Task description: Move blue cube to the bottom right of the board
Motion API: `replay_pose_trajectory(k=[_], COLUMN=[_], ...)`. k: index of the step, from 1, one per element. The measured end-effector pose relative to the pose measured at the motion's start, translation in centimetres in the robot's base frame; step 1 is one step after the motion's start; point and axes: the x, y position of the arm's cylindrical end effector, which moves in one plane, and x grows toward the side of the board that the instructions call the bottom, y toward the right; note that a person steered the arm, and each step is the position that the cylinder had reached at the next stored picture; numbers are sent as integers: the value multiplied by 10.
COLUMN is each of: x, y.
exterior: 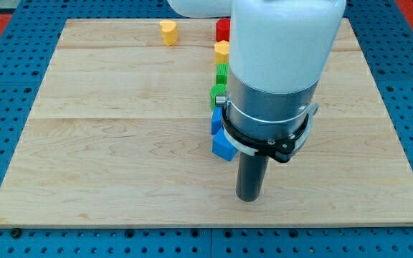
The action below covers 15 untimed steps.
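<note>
The blue cube point(224, 147) lies near the middle of the wooden board point(120, 143), partly hidden by the arm's body. A second blue block point(216, 120) sits just above it, its shape unclear. My tip point(249, 198) rests on the board just below and to the right of the blue cube, a short gap apart from it.
A column of blocks runs up from the blue ones: two green blocks point(219, 93) point(222, 72), a yellow block point(222, 51) and a red block point(223, 29), all partly hidden by the arm. A yellow heart-shaped block point(168, 32) stands near the view's top.
</note>
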Motion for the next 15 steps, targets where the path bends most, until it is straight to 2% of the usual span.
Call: replay_pose_trajectory(k=[6, 10, 11, 12, 13, 14, 15], x=[0, -19, -19, -30, -55, -73, -85], y=[-8, -24, -119, -150, -122, -69, -49])
